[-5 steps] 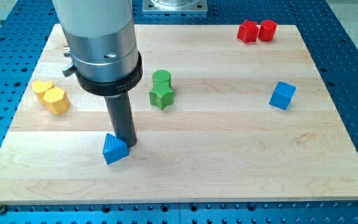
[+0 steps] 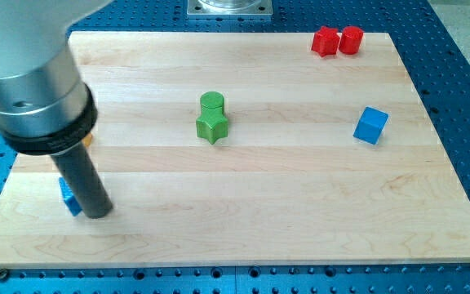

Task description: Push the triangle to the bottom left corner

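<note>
Near the wooden board's (image 2: 300, 188) left edge, toward its near side, the blue triangle (image 2: 69, 197) lies almost where the task wants it — only a sliver of blue shows, since my rod covers the rest. I judge the push largely done: the block sits close to the near-left corner, and a short stretch of bare wood remains between it and the board's near edge, so a last nudge toward the near side seems to be left. My tip (image 2: 97, 214) rests on the board just right of the triangle and apparently touching it, though the contact itself is hidden behind the rod. No jaws exist on this arm — nothing to spread or pinch, only the rod. Other blocks stand well apart: a green pair (image 2: 212, 118) mid-board, a blue cube (image 2: 370, 125) at right.
</note>
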`<control>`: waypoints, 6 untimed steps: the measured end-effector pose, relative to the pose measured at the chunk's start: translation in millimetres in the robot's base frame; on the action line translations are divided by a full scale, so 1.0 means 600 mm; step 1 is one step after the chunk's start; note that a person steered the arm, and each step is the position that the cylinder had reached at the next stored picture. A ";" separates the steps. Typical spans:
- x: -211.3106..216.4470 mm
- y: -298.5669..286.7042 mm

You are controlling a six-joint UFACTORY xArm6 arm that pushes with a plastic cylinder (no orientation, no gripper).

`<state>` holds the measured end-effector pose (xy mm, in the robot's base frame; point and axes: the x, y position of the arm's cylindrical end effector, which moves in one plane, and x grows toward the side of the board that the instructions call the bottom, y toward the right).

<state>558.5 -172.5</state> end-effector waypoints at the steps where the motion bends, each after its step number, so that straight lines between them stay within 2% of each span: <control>1: -0.026 0.074; 3: -0.046 0.038; 6: 0.003 -0.092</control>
